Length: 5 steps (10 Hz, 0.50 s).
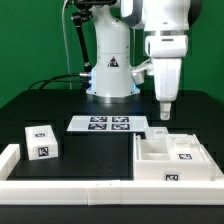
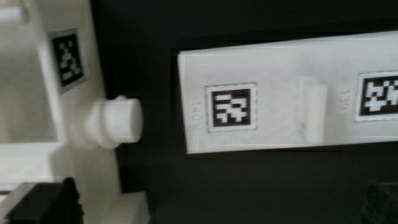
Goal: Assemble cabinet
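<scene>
Only the wrist view shows a round white knob [image 2: 116, 122] on the big white plastic box-shaped cabinet [image 1: 176, 157], next to the flat white marker board [image 2: 267, 100]. From the exterior view, the cabinet sits on the black table [image 1: 30, 110] at that view's right. Near it hangs the tool [image 1: 165, 113], fingers spread apart, holding nothing.

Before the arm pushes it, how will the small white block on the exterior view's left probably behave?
The small white block looks like rigid plastic, so it should not bend. Its flat, squat shape suggests sliding, not rolling or tipping. Being plastic, it is probably light.
</scene>
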{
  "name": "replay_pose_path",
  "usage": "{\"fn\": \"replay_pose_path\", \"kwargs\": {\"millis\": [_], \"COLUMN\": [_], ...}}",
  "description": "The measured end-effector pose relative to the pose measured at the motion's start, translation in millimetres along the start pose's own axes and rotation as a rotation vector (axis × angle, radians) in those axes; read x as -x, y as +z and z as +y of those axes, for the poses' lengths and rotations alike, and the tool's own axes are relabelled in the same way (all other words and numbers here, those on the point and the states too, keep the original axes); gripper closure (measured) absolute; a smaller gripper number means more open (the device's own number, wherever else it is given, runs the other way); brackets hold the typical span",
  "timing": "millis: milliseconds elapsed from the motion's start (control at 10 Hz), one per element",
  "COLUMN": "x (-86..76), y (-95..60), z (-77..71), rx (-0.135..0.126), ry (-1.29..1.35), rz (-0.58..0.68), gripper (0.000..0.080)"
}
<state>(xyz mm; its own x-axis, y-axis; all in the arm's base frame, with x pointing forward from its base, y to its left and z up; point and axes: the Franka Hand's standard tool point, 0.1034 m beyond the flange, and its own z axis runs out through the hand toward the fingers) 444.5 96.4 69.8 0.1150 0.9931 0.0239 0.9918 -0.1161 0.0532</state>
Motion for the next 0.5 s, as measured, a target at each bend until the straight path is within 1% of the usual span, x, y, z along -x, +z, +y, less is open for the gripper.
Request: {"fn": "replay_pose_path", "kwargs": {"millis": [200, 400, 500], "x": [0.2, -0.4, -0.3], "y": [0.8, 6.0, 12.7], "z": [1.0, -3.9, -10.2], "rx": [-0.001, -0.001, 0.017], "ry": [0.001, 0.002, -0.026], "rz": [0.0, 0.007, 0.028], "gripper": [0.0002, 0.0002, 0.0002]}}
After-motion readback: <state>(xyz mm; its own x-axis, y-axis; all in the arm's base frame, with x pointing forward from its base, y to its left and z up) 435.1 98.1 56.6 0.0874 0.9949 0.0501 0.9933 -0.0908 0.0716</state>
